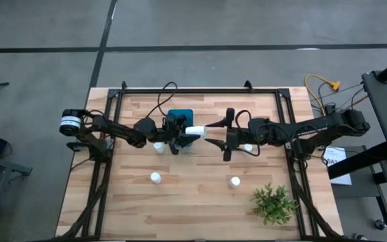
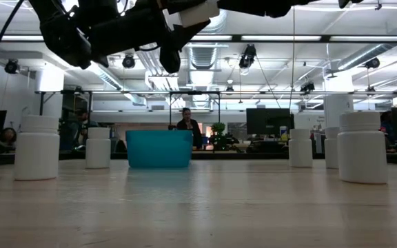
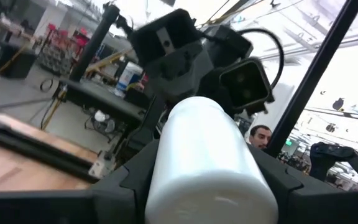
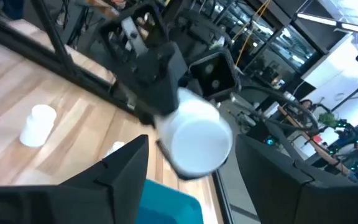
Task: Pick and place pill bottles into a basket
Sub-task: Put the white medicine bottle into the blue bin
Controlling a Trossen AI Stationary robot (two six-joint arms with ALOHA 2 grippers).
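A pill bottle is being held sideways over the basket in the left gripper fingers, right gripper fingers apart; careful handover is being advised.

Open-plan lab: monitors, ceiling ducts, seated person.

Wooden table, blue basket, standing pill bottles, plant

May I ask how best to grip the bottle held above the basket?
By its free end, level, from the right arm's side: the bottle lies sideways over the basket, the left gripper clamps its other end, the right gripper faces it open.
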